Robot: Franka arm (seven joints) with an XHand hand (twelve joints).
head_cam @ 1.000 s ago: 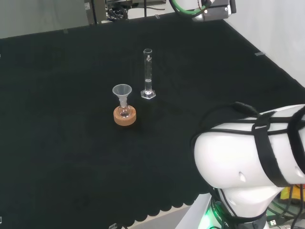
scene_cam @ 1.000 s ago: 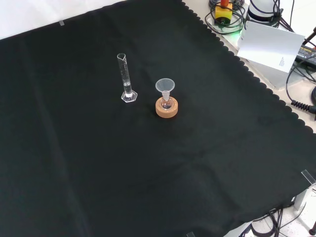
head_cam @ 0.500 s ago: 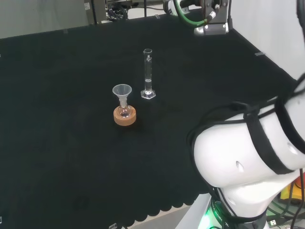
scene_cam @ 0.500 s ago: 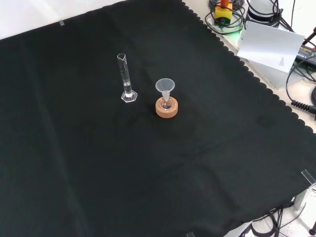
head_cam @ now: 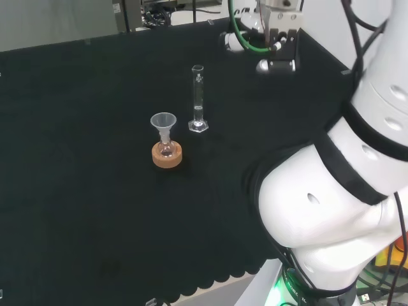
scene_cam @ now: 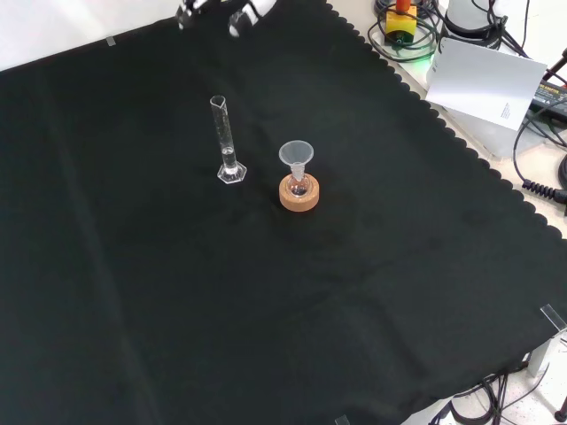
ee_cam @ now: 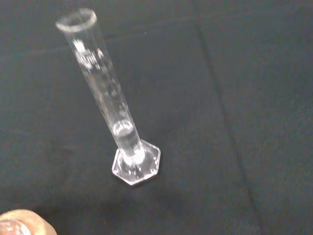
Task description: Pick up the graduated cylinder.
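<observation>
The graduated cylinder [head_cam: 198, 95] is a slim clear tube on a hexagonal foot, upright on the black cloth near the middle of the head view. In the front view the cylinder [scene_cam: 227, 142] stands left of the funnel flask. My hand [scene_cam: 241, 18] hangs at that view's top edge, well beyond the cylinder, with fingertips [scene_cam: 184, 15] spread apart and nothing between them. In the head view the hand [head_cam: 234, 39] sits up and to the right of the cylinder, apart from it. The wrist view has the cylinder [ee_cam: 110, 105] close and whole, with a little liquid near its foot.
A small flask with a clear funnel [head_cam: 164, 122] sits on a cork ring [head_cam: 167, 155] beside the cylinder; in the front view the cork ring [scene_cam: 299, 195] lies to its right. The arm's white links [head_cam: 331, 204] stand at the head view's right. Cables and boxes [scene_cam: 487, 80] lie off the cloth.
The arm has swung in and lowered. The wrist has come down towards the cylinder in the head view, and the fingertips have entered the front view's top. The glassware has not moved.
</observation>
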